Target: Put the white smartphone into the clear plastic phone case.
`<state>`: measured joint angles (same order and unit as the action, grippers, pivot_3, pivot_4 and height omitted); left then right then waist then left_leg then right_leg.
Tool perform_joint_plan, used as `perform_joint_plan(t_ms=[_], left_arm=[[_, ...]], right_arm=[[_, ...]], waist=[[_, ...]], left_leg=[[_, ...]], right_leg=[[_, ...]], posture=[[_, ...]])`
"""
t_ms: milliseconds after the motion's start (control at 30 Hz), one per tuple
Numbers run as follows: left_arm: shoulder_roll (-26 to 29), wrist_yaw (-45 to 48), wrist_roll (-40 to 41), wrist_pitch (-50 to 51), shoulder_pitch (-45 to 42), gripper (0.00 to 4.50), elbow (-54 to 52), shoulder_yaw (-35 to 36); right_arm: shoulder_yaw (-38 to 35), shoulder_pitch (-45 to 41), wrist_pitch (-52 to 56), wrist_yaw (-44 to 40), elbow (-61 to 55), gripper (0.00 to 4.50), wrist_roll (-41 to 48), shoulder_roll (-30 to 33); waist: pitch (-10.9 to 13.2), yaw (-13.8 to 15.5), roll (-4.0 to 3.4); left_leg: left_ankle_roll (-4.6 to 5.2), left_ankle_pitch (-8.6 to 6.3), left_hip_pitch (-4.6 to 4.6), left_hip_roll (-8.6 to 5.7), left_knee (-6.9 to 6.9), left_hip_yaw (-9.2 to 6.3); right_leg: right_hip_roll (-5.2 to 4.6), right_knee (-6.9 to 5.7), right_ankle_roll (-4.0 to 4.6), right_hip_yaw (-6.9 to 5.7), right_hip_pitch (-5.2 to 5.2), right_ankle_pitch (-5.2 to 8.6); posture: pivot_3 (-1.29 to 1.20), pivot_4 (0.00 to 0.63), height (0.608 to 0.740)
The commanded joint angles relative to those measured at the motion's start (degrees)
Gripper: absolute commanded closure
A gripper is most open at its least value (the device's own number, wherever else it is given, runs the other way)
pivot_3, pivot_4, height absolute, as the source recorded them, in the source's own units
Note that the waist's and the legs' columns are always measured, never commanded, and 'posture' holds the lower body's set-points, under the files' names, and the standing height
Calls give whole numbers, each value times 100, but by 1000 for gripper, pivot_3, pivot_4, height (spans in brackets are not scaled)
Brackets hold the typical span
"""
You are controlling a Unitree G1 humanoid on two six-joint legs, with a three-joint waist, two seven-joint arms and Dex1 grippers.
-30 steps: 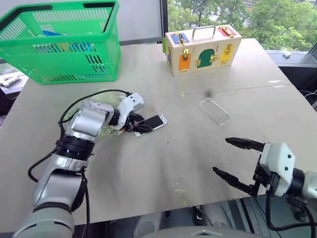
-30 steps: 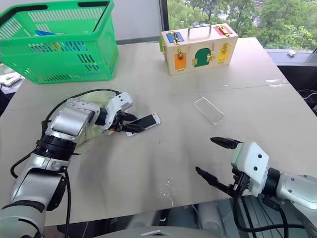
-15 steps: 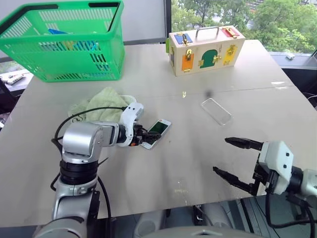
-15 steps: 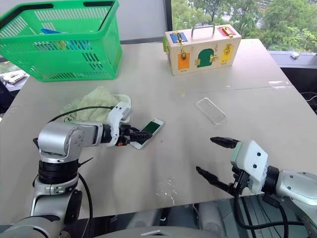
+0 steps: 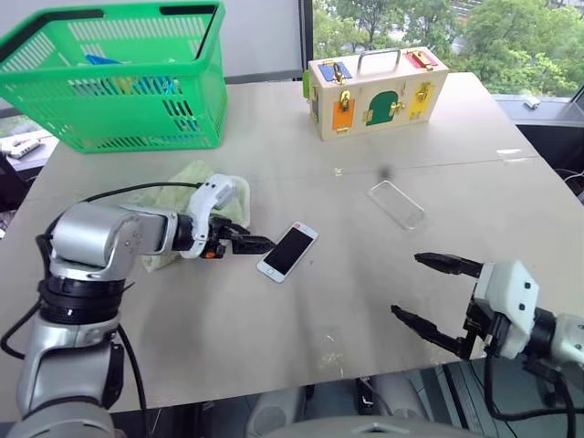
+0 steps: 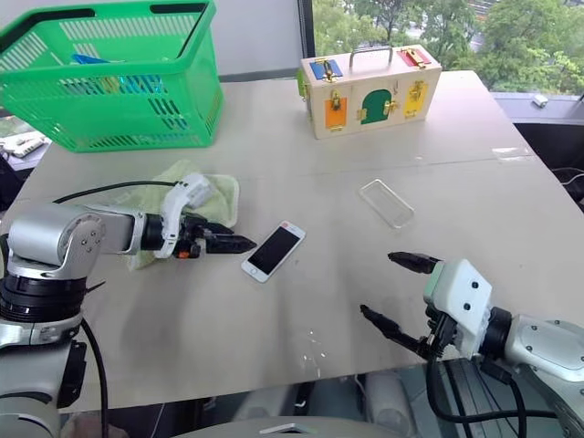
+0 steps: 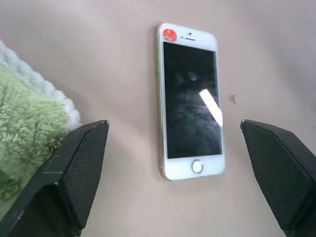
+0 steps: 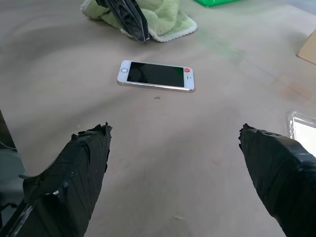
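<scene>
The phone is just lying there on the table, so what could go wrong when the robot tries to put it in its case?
The white smartphone lies flat, screen up, so the left gripper, with fingers open beside it, may struggle to get under it and could push it along instead. The clear plastic phone case is nearly see-through, so it is easy to miss. It is also loose on the table, so it might skid when the phone is pressed in.
</scene>
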<state>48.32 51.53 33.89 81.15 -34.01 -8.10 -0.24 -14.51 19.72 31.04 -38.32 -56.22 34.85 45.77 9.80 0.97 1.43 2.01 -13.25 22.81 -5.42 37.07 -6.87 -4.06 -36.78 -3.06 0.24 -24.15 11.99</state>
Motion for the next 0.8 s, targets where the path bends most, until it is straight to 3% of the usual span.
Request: perform_joint_plan(t_ms=[33, 133, 300, 800], left_arm=[[222, 758, 49, -1140, 83, 906, -24, -176], [546, 1180, -582, -2407, 253, 2284, 186, -667], [556, 1299, -1111, -3280, 232, 4461, 638, -1030], [699, 1871, -1845, -4316, 994, 4461, -47, -1703]], right_arm=[[40, -55, -83, 42, -163, 0, -68, -11], [52, -131, -66, 45, -139, 0, -57, -13], [36, -141, -52, 47, -144, 0, -68, -12], [76, -74, -46, 165, -231, 0, -71, -31]], waist=[[0, 1, 0], [1, -9, -2], [3, -3, -5], [2, 2, -9]], left_leg=[[-1, 0, 2, 0, 0, 1], [-1, 0, 3, 1, -1, 1], [2, 0, 0, 2, -6, 6], [24, 10, 3, 2, -8, 4]], right_leg=[[-2, 1, 3, 1, -1, 0], [-4, 2, 31, 3, -1, -2], [-4, 3, 30, 9, -3, 5], [-5, 6, 19, 8, -3, 9]], posture=[[0, 150, 740], [0, 150, 740], [0, 150, 740], [0, 150, 740]])
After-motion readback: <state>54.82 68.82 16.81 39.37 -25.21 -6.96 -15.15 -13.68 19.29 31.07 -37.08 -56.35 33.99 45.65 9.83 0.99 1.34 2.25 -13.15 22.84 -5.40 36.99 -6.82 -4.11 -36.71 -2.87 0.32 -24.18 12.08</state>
